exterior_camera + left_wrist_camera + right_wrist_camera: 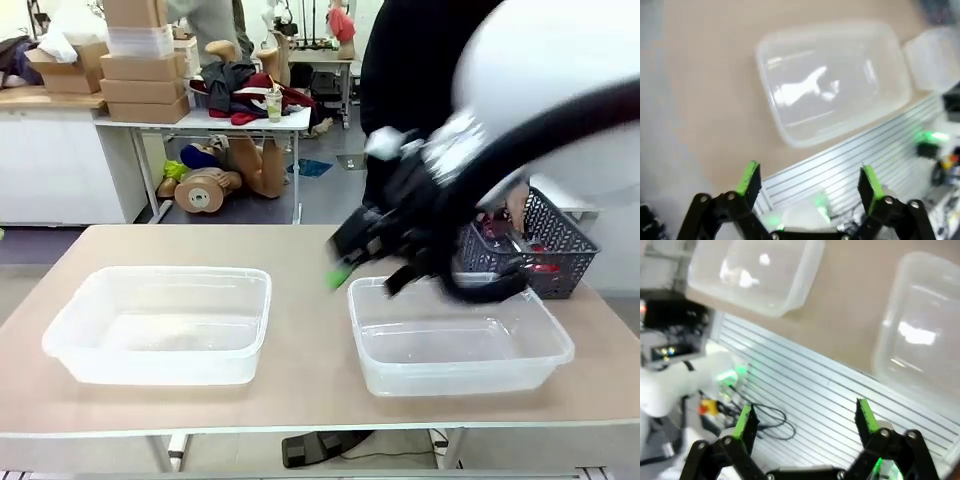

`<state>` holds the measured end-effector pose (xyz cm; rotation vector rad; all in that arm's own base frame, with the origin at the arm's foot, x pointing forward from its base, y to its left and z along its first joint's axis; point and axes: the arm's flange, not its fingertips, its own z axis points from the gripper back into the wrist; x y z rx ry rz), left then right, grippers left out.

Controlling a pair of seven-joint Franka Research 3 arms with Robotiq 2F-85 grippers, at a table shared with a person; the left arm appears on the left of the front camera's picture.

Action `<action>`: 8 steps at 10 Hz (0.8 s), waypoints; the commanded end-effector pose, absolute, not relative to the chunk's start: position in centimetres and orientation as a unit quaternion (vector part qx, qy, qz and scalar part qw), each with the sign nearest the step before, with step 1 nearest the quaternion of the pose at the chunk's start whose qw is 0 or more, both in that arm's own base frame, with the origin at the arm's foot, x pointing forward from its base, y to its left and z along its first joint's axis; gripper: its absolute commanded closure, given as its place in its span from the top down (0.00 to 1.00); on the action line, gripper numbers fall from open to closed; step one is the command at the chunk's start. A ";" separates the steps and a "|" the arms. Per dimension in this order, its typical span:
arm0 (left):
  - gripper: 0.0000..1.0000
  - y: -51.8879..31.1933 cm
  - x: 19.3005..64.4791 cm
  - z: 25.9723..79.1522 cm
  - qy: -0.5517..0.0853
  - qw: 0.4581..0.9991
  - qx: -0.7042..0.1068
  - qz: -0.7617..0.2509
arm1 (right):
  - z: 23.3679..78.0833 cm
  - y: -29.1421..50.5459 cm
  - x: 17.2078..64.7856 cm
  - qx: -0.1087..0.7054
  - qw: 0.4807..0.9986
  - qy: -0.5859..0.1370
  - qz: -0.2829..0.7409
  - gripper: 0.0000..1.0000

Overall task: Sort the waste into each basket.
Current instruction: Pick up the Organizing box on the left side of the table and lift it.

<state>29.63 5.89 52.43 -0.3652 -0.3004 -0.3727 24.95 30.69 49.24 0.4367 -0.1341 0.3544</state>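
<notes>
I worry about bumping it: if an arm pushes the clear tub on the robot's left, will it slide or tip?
Probably slide, not tip: the left tub is low and wide, flat on the smooth table. It looks empty and thin-walled, so likely light; its walls may flex.

Clear tub [832, 82] on tan table [710, 90], green-padded fingers [751, 179] spread, empty
</notes>
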 end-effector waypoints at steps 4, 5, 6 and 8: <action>1.00 5.9 29.6 52.4 -0.148 0.955 -0.180 -0.184 | 46.8 33.6 24.6 0.202 0.957 -0.053 0.201 1.00; 1.00 3.4 30.2 49.8 -0.131 0.951 -0.188 -0.209 | 46.9 32.5 27.5 0.205 0.956 -0.078 0.194 1.00; 1.00 1.7 32.9 48.4 -0.168 0.965 -0.100 -0.174 | 47.2 33.7 28.6 0.218 0.965 -0.112 0.089 1.00; 1.00 0.4 36.2 43.7 -0.162 0.970 -0.089 -0.161 | 44.6 40.1 31.9 0.162 0.979 -0.124 0.030 1.00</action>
